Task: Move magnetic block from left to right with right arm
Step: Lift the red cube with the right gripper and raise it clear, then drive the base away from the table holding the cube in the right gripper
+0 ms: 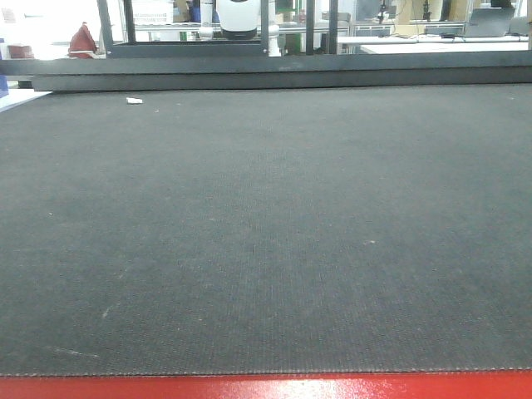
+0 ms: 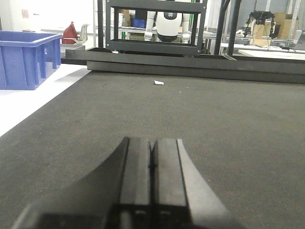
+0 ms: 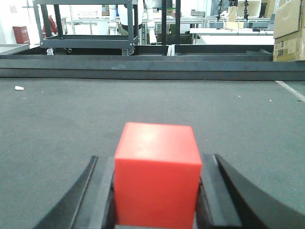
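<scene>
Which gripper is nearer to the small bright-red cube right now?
Right. The right gripper is shut on the small bright-red cube; the left gripper is shut on nothing, with no cube in its view.

A dark woven mat point(image 1: 266, 233) fills the foreground, a blue crate point(image 2: 24, 57) beside it. Beyond stand a black metal rack point(image 2: 155, 46), cardboard boxes point(image 3: 288, 28) and white benches point(image 3: 228, 39) in bright light.

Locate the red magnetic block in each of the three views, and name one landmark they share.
Exterior front-facing: not in it.
Left wrist-mounted: not in it; the left end effector sits shut and empty at bottom centre.
Right wrist-mounted: the magnetic block fills bottom centre, gripped by the right end effector.
Shared landmark: the white scrap, upper left in the exterior view, upper centre in the left wrist view, far left in the right wrist view.
</scene>
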Robot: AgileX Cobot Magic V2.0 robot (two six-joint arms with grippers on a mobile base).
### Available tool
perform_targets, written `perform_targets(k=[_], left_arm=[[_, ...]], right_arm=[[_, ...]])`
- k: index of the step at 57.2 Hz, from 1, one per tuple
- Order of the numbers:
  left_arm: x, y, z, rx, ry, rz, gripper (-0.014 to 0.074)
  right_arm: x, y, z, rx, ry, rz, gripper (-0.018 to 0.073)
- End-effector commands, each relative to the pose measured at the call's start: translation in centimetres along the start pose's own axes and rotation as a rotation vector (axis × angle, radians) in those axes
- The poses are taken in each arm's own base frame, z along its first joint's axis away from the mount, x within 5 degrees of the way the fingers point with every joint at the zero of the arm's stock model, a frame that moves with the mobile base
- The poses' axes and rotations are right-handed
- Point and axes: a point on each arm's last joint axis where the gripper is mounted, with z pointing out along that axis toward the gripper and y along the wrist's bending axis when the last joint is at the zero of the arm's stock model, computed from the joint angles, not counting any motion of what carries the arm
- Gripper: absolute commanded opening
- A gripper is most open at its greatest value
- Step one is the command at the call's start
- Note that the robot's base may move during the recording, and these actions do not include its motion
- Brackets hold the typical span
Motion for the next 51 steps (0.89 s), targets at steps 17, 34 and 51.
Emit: perform_targets(k=[17, 34, 51], left_arm=[[-0.63, 0.04, -0.12, -0.001, -0.094, -0.007, -0.0126], [-0.63, 0.04, -0.12, -0.001, -0.094, -0.007, -0.0126], [-0.63, 0.04, -0.12, -0.001, -0.094, -0.007, -0.0126]], right_arm=[[-1.79, 0.12, -0.13, -0.005, -0.120, -0.019, 0.0293], [-1.79, 0.12, -0.13, -0.005, -0.120, -0.019, 0.0293], [-1.79, 0.12, -0.13, -0.005, -0.120, -0.019, 0.0293]])
